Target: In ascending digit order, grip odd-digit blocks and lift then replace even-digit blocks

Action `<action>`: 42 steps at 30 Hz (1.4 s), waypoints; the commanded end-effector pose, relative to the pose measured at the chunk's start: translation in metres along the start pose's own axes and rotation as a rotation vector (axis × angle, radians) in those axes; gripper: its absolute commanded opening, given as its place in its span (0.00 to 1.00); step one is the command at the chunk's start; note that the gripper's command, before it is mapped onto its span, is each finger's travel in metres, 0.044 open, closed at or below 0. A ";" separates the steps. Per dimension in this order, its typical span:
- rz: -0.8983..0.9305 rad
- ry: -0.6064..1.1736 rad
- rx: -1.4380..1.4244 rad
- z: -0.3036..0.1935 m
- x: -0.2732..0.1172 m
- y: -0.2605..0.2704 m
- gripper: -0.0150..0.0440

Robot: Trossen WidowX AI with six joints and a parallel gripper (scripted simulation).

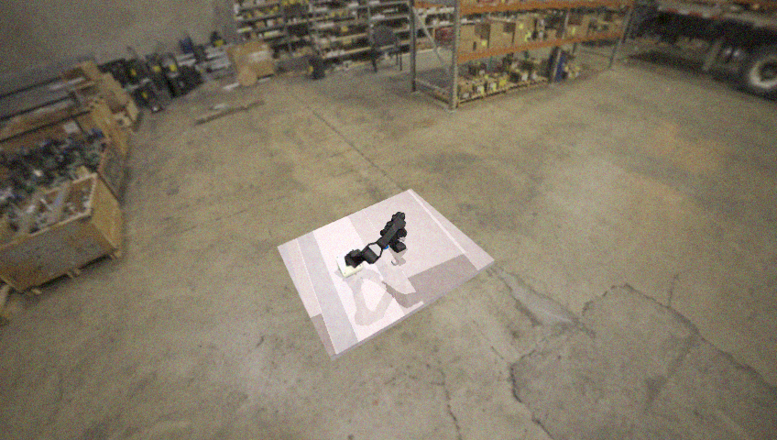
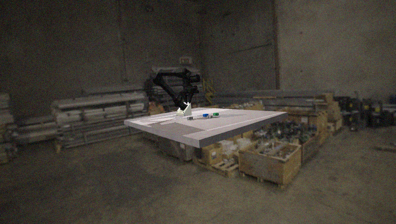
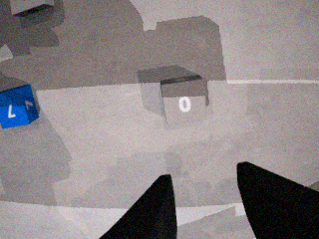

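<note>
The grey block with a white 0 stands on the table beyond my fingertips in the wrist view. My gripper is partly open and empty, raised above the table, with no block between its fingers. A blue block is at the left edge of the wrist view; its digit looks like a 7. A second grey block is cut off at the top left; its digit is hidden. A green block is farthest right in the exterior view; its digit is unreadable.
The pale table carries broad shadow patches. The arm's pale base stands on it. The blue, second grey and green blocks are grouped close together. Shelves and crates stand on the floor, away from the table.
</note>
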State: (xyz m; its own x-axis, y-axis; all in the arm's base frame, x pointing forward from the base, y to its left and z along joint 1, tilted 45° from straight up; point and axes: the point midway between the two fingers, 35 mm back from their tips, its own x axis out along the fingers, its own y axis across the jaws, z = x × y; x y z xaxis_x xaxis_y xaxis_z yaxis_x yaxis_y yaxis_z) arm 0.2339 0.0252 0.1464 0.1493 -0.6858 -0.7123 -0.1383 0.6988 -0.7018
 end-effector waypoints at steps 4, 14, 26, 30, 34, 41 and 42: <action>0.006 -0.001 0.005 0.006 -0.004 0.007 0.46; 0.024 -0.005 0.005 0.061 -0.014 0.140 0.46; 0.017 -0.005 0.010 0.063 -0.006 0.227 0.46; 0.017 -0.006 0.010 0.065 0.004 0.228 0.55; 0.015 -0.006 0.011 0.065 0.064 0.228 0.72; 0.014 -0.006 0.011 0.064 0.076 0.227 0.93; 0.014 -0.006 0.011 0.064 0.077 0.227 0.93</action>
State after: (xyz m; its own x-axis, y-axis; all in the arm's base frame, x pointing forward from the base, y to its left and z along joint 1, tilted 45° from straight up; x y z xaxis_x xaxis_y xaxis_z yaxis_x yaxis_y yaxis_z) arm 0.2765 0.1444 -0.0660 0.1398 -0.6780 -0.7217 -0.1232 0.7112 -0.6921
